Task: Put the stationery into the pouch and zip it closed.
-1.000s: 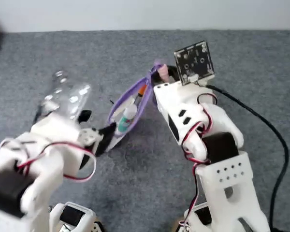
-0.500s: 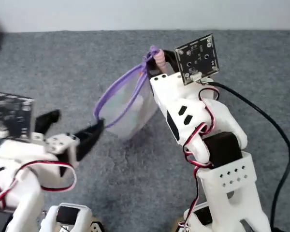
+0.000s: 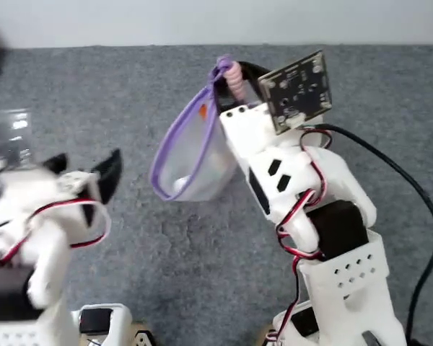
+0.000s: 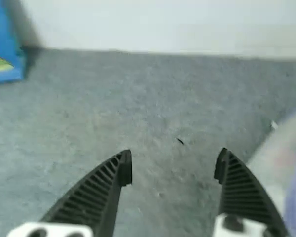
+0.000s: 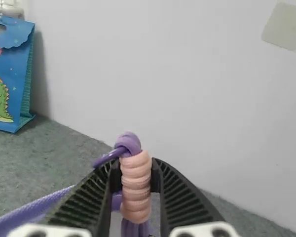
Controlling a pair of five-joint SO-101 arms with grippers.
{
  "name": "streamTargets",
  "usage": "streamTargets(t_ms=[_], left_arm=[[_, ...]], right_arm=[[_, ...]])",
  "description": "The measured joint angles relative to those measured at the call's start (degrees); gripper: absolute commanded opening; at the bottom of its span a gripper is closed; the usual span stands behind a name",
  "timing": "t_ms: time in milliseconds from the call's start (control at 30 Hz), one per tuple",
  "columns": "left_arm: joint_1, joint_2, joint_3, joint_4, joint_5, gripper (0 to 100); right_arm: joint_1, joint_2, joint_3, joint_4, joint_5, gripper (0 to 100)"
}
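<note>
Two arms stand side by side at the near edge of your grey bench [image 3: 173, 267], the right one trailing a black cable [image 3: 411, 209] along its outer side.

Your left gripper [image 3: 83, 167] hangs over bare bench, well apart from the pouch [image 3: 202, 155]. Its fingers [image 4: 113, 177] are spread wide with nothing between them, and its wrist view catches the pouch's clear side at the edge.

Between the two arms, and closer to your right one, is the pouch: clear plastic with a purple zip band. Its mouth gapes in a broad loop, so the zip is not yet drawn shut. An orange piece [image 3: 202, 111] shows inside near the upper end and a white piece [image 3: 179, 186] lies at the lower end. What either one is cannot be made out. Whether the lower end rests on the bench or hangs just clear of it, you cannot tell from above.

Farther back, your right gripper [image 5: 135, 185] is clenched on the ribbed pink zip pull [image 5: 136, 177]. The pull stands upright between the fingers, with a purple knot at its top.

Beyond that, a blue gift bag [image 5: 10, 74] with a green dinosaur stands where the bench meets the pale wall [image 5: 177, 74], off to the left side. A small pale plate [image 5: 286, 24] sits high on the wall.
</note>
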Motion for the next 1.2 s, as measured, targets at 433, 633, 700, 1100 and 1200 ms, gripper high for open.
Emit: streamTargets(t_ms=[433,633,700,1100,1200], left_arm=[[20.0,-0.2,-0.2,3.5,0.0,27],[20.7,0.1,-0.3,4.3,0.0,27],[20.7,0.1,-0.3,5.1,0.0,27],[21.2,-0.1,-3.0,7.0,-1.8,27],[21.5,-0.1,-3.0,7.0,-2.1,27]], right_arm=[[-5.2,0.4,4.8,0.2,4.2,0.7],[-5.2,0.2,2.0,12.0,4.1,0.7],[-5.3,0.2,-0.4,17.0,3.3,0.7],[-8.0,-1.0,-6.9,32.3,-1.5,0.7],[-9.3,-0.9,-6.9,31.5,-1.7,0.7]])
